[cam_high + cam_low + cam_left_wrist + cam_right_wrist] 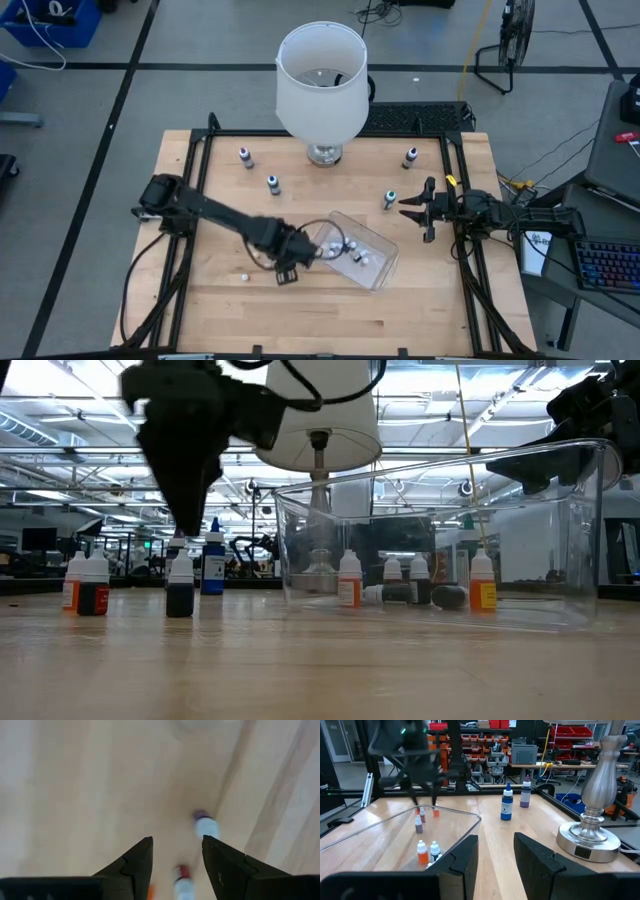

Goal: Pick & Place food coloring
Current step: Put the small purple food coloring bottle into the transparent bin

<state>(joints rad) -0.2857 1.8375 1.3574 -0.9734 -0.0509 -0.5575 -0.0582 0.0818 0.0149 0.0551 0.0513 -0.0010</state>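
Several tiny food coloring bottles stand upright on the wooden table: two [245, 155] [273, 183] left of the lamp, two [410, 157] [390, 200] to its right. More lie and stand inside the clear tub [352, 250]. My left gripper [286, 270] is open at the tub's left end, fingers pointing down over a dark-bodied bottle [180, 588]. In the left wrist view a red-bodied bottle [182, 879] sits below the gap of that gripper [175, 842], with a purple-bodied one [205, 825] beyond. My right gripper [412, 208] waits open at the table's right side.
A big white lampshade [320, 80] on a metal base [590, 835] stands at the table's far middle. A blue bottle [507, 805] and a purple one [525, 792] stand ahead of the right gripper [495, 840]. Black frame rails [200, 170] run along the table's edges.
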